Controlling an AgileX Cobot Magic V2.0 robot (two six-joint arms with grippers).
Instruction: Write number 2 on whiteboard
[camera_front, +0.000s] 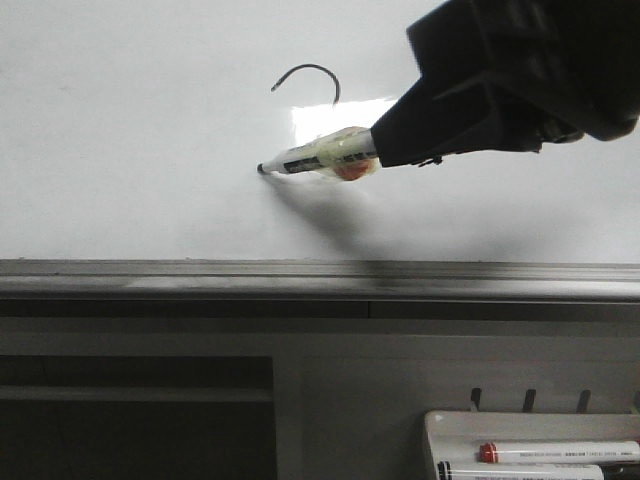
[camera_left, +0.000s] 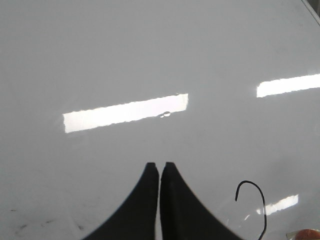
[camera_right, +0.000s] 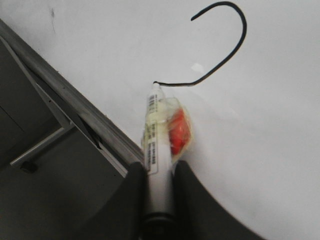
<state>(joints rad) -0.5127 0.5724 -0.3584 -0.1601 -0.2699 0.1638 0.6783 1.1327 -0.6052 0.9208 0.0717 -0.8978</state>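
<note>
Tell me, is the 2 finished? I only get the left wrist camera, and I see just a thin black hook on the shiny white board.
Observer: Not yet. In the right wrist view, the thin black marker line curves down to a corner, but the long base is missing.
Operator: Where's the pen?
Observer: The right gripper is clamped on a white marker with a yellowish label, whose tip sits at the line's end.
Operator: Any more pens?
Observer: Yes. In the front view, a small white tray below the board's frame holds a red-capped white marker.
</note>
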